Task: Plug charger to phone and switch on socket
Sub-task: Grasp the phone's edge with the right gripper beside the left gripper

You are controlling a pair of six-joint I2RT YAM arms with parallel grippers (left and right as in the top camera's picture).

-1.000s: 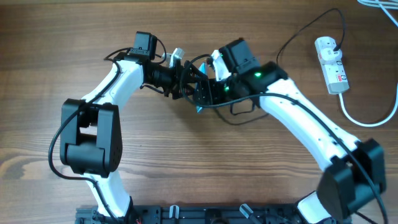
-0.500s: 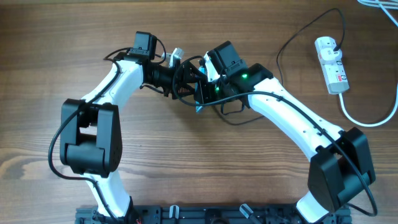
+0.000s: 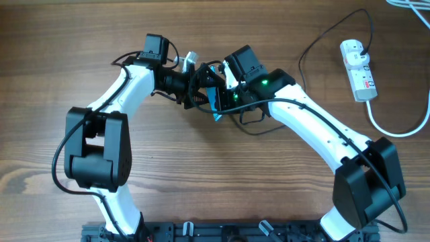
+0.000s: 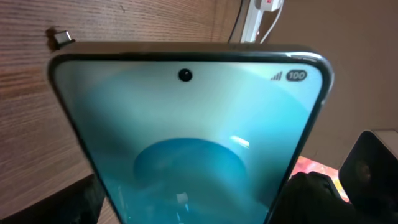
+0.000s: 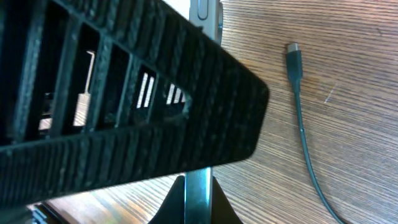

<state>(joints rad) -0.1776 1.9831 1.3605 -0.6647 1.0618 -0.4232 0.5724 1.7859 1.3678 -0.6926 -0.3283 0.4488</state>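
Note:
The phone (image 4: 186,130) stands off the table, its teal screen filling the left wrist view. In the overhead view the phone (image 3: 215,107) is a blue sliver between both grippers. My right gripper (image 5: 198,180) is shut on the phone's thin edge (image 5: 198,199); overhead, the right gripper (image 3: 222,99) meets my left gripper (image 3: 203,84). The left gripper (image 4: 199,196) is open, its fingers (image 4: 81,199) standing wide on either side of the phone. The charger (image 5: 292,55) lies loose on the wood, and its connector tip (image 4: 60,38) shows beyond the phone's top. The socket (image 3: 357,70) lies far right.
A thick white cord (image 3: 403,131) loops from the socket toward the right edge. The left arm's black ribbed body (image 5: 124,93) blocks most of the right wrist view. The socket's end (image 4: 264,5) peeks over the phone in the left wrist view.
The right arm swung left and its gripper shut on the phone's edge. The left gripper's jaws widened around the phone, and more of the blue screen shows overhead.

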